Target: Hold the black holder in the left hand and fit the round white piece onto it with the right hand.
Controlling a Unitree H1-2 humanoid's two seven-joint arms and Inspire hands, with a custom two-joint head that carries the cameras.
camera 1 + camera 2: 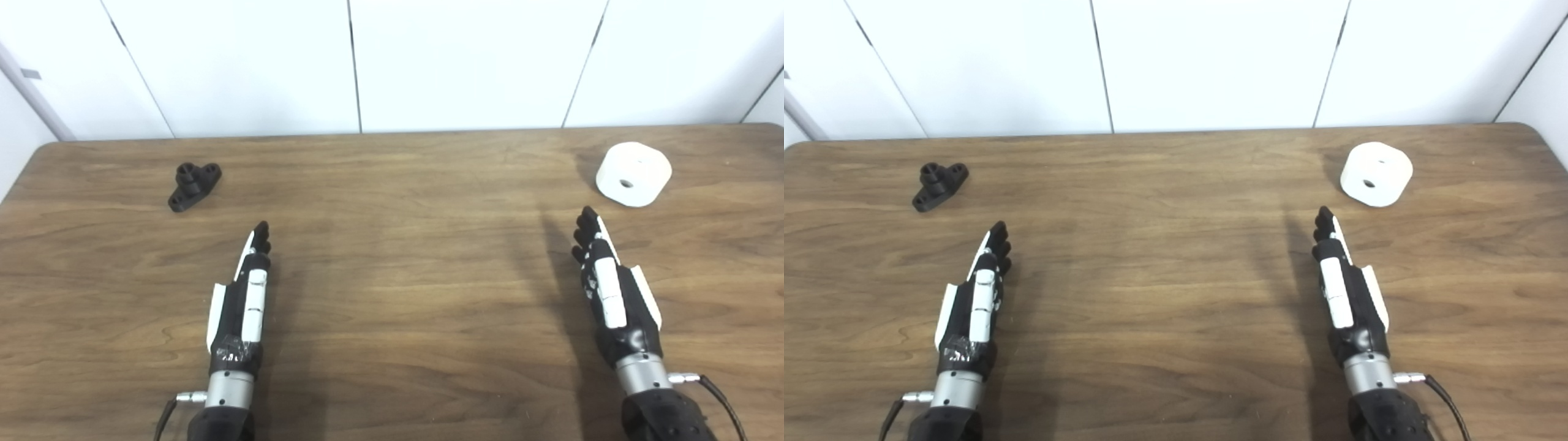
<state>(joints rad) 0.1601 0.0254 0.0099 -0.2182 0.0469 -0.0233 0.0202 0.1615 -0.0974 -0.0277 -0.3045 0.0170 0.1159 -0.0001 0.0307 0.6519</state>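
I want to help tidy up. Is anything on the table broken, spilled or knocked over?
Nothing stands out. The black holder lies on the table's far left, and the round white piece sits far right, both looking whole. The left hand and right hand are open, holding nothing.

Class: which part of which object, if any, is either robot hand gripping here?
Nothing: left robot hand and right robot hand are empty, apart from holder and white piece.

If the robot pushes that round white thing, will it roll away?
It might as it lies now: the round white piece seems to rest on its curved side on the table, hole toward me, so it could roll. Tipped onto a flat face, it would likely slide. It looks solid and stiff, not squashy.
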